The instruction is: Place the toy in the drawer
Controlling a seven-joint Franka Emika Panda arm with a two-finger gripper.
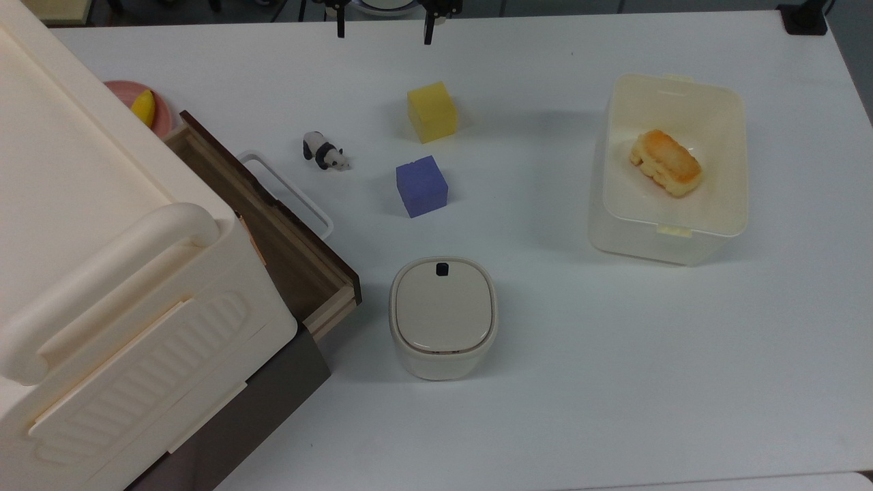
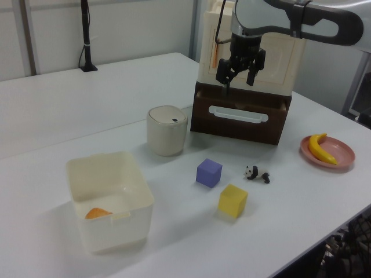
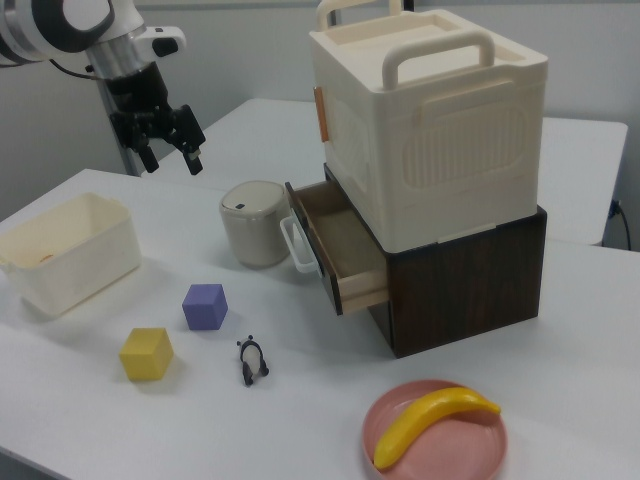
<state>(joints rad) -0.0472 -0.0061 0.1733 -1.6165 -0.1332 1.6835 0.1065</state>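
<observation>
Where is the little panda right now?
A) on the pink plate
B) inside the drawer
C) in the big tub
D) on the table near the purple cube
D: the panda stands on the table beside the purple cube, outside the open drawer.

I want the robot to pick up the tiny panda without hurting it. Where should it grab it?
Probably across the middle of the tiny black-and-white panda figurine, coming straight down from above. It stands on four legs on the white table, so its back faces up and its flanks are free, clear of the purple-blue foam cube. The open claw would need turning so its fingers close on the flanks.
</observation>
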